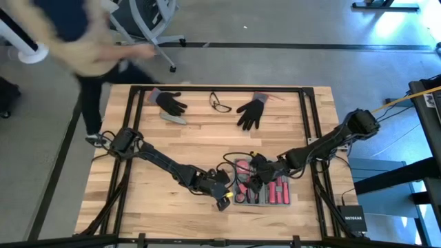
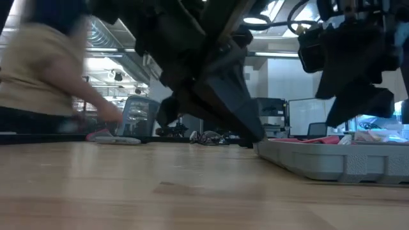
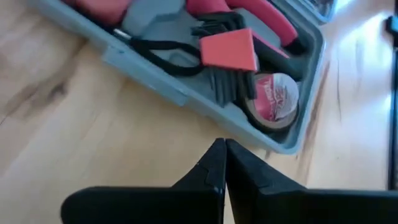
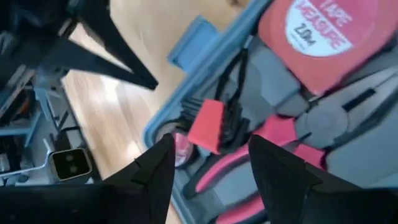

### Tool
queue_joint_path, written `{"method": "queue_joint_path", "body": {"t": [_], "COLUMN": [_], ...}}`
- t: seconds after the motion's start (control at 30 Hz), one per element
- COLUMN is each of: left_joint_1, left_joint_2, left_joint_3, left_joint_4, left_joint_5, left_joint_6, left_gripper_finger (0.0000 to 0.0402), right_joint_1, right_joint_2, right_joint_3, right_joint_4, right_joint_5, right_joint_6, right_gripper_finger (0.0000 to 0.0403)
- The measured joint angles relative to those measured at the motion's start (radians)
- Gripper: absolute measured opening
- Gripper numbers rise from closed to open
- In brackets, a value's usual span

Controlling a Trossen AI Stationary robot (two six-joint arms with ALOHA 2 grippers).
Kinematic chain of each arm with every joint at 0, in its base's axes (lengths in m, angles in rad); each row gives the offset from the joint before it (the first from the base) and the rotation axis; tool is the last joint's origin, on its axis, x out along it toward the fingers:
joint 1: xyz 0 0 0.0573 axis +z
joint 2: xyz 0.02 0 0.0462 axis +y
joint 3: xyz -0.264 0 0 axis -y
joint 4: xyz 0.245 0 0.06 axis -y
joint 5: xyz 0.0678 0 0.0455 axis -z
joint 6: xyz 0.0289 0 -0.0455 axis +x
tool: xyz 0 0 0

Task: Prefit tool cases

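Left end effector (image 3: 225,163) clenched, empty, beside tool case (image 3: 186,96); right end effector (image 4: 211,168) released, hovering over case.

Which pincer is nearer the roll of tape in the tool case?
Left. The left pincer, shut, sits just outside the tool case wall by the roll of tape. The right pincer, open, hovers over the case interior, farther along it.

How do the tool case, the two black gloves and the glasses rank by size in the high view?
1. Tool case, partly hidden by grippers.
2. Gloves, left and right: alike, not ranked.
3. Glasses.
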Motion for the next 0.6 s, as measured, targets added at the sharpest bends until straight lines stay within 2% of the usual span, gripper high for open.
{"method": "queue_joint_path", "body": {"t": [0.27,0.6], "left_joint_1": [0.042,0.063], "left_joint_2": [0.036,0.039], "left_joint_3": [0.000,0.000], "left_joint_4": [0.047,0.071], "left_joint_5": [0.037,0.046], "left_joint_6": [0.001,-0.002], "left_gripper_finger": [0.0000,0.0000], "right_joint_1": [0.000,0.001], "right_joint_2": [0.059,0.069], "right_joint_3": [0.000,0.000], "right_joint_4": [0.008,0.061], "right_joint_5": [-0.008,-0.019], "right_joint_6": [0.031,0.081], "right_gripper_finger": [0.0195,0.0195]}}
